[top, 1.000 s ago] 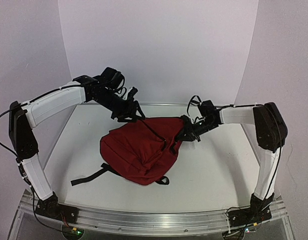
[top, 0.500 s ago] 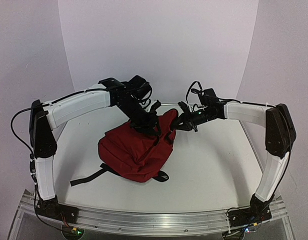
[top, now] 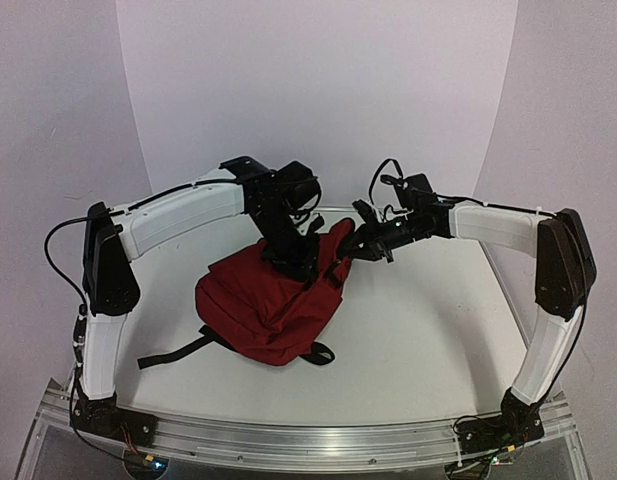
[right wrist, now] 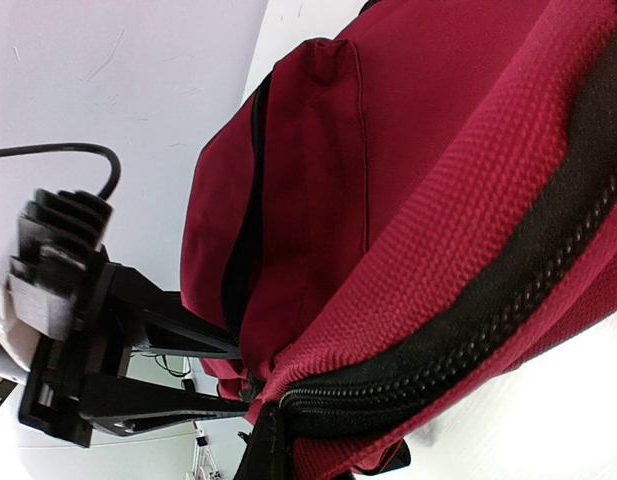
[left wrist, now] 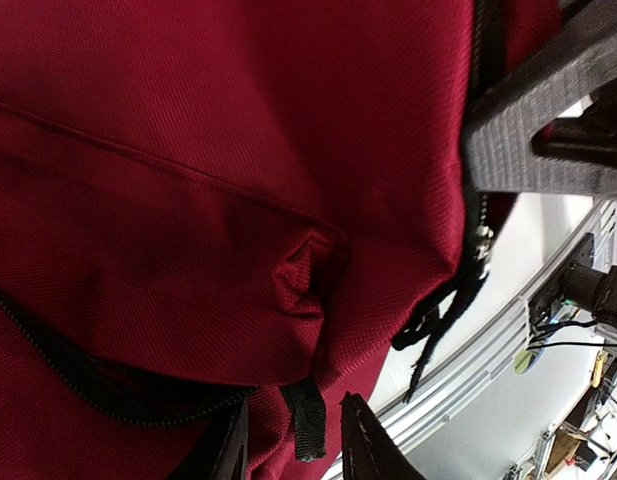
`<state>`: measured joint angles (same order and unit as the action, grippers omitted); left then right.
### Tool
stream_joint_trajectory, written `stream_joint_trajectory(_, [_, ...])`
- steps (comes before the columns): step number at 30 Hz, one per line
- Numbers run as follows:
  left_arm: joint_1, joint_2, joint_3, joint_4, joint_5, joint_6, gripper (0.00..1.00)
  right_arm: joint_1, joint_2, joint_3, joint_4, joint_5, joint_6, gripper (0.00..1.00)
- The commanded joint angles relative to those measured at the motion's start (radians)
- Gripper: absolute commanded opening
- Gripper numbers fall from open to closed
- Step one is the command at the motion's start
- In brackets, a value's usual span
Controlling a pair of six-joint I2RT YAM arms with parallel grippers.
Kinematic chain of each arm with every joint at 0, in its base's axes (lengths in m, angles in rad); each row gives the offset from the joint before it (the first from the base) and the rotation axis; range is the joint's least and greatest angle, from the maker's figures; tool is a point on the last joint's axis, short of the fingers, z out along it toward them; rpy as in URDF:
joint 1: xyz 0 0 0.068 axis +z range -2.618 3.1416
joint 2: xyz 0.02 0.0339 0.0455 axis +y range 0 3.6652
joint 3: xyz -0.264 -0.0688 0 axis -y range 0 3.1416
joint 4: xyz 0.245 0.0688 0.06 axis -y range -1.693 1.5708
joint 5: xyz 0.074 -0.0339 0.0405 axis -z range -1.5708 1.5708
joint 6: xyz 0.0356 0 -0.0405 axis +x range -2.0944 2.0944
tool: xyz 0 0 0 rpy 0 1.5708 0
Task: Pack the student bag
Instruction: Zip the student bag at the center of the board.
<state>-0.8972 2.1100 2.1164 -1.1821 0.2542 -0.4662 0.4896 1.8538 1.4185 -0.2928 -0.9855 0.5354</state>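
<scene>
The student bag (top: 263, 300), dark red with black straps, lies in the middle of the table, its far end lifted. My right gripper (top: 354, 246) is shut on the bag's zippered edge (right wrist: 458, 330) and holds it up; one dark finger (right wrist: 266, 452) shows under the zip. My left gripper (top: 300, 262) hangs over the bag's raised end, open. In the left wrist view its two fingertips (left wrist: 360, 440) stand apart on either side of a short black fabric tab (left wrist: 307, 420) beside a zip, not touching it. The bag's inside is hidden.
A black strap (top: 173, 352) trails from the bag toward the near left. Another strap loop (top: 323, 353) lies at the bag's near end. White walls enclose the table on three sides. A metal rail (top: 308, 440) runs along the near edge.
</scene>
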Motion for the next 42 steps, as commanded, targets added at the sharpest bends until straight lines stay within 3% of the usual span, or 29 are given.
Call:
stream_joint_trajectory(1, [-0.024, -0.004, 0.027, -0.045, -0.007, 0.033, 0.32, 0.012, -0.088, 0.037, 0.093, -0.059, 0.003, 0.0])
stream_joint_trajectory(5, [-0.029, -0.02, 0.012, -0.022, -0.016, 0.022, 0.28, 0.012, -0.088, 0.036, 0.093, -0.06, 0.003, 0.0])
stream_joint_trajectory(12, [-0.029, 0.088, 0.123, -0.096, -0.076, 0.006, 0.22, 0.011, -0.1, 0.026, 0.092, -0.063, 0.003, 0.0])
stream_joint_trajectory(19, [-0.001, 0.039, 0.085, -0.043, -0.073, -0.035, 0.01, 0.01, -0.112, -0.013, 0.09, -0.051, -0.017, 0.0])
stream_joint_trajectory(24, [0.046, -0.059, -0.015, 0.051, 0.037, -0.047, 0.0, -0.02, -0.106, -0.075, 0.059, 0.005, -0.099, 0.0])
stream_joint_trajectory(30, [0.133, -0.15, -0.16, 0.179, 0.206, -0.071, 0.0, -0.092, -0.04, -0.074, -0.139, 0.124, -0.34, 0.0])
stream_joint_trajectory(35, [0.158, -0.135, -0.198, 0.253, 0.297, -0.068, 0.0, -0.111, -0.01, -0.048, -0.183, 0.137, -0.398, 0.0])
stream_joint_trajectory(36, [0.159, -0.123, -0.2, 0.278, 0.322, -0.073, 0.0, -0.111, -0.005, -0.032, -0.191, 0.126, -0.395, 0.03])
stream_joint_trajectory(40, [0.159, -0.056, -0.182, 0.365, 0.413, -0.108, 0.0, -0.111, -0.027, 0.011, -0.302, 0.062, -0.447, 0.48])
stream_joint_trajectory(42, [0.159, -0.038, -0.177, 0.398, 0.422, -0.125, 0.0, -0.11, -0.068, -0.003, -0.331, 0.036, -0.463, 0.63])
